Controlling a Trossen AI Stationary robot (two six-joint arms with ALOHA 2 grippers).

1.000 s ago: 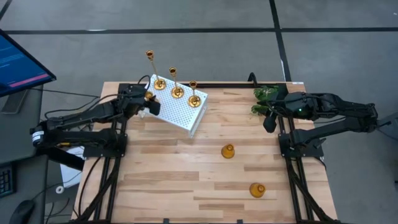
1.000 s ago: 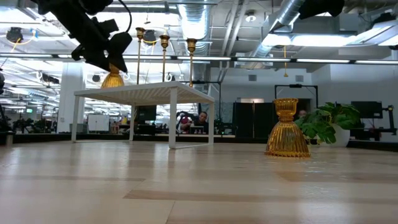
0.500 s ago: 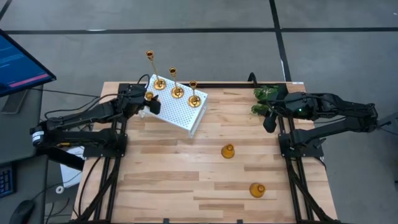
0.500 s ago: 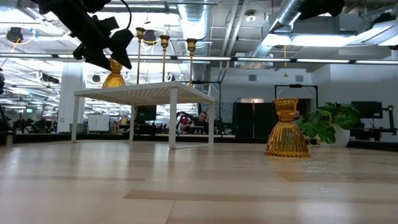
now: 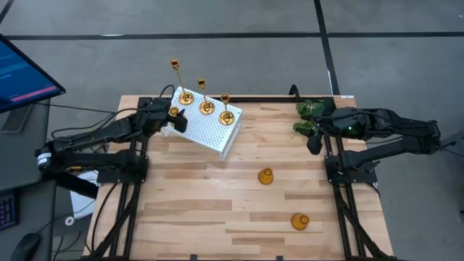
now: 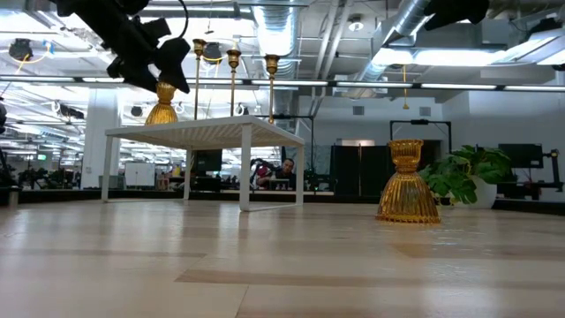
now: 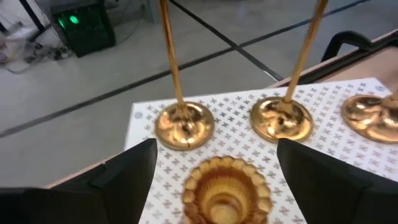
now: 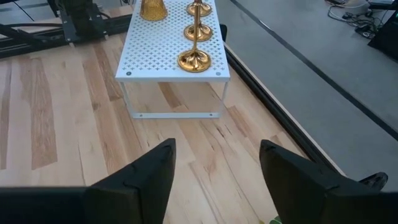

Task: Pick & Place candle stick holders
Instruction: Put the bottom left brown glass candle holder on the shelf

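A white perforated stand (image 5: 210, 129) sits on its legs at the table's far left. Three tall thin-stemmed gold candle stick holders (image 5: 206, 106) stand on it by their round bases. A short bell-shaped holder (image 7: 225, 190) stands on the stand's left part. My left gripper (image 7: 216, 149) is open, one finger on either side of that holder, apart from it. Two more short holders (image 5: 266, 176) (image 5: 299, 221) stand on the bare table. My right gripper (image 8: 217, 152) hangs open and empty above the table's far right, beside the plant (image 5: 308, 114).
The green leafy plant stands at the far right corner, right under my right arm. In the low view one short holder (image 6: 408, 181) stands in front of the plant (image 6: 463, 175). The wooden table (image 5: 203, 196) has free room at its middle and near left.
In the low view my left gripper's fingertips have drawn slightly up and away from the top of the short holder on the stand. The holder stays standing where it was. My right arm has kept still.
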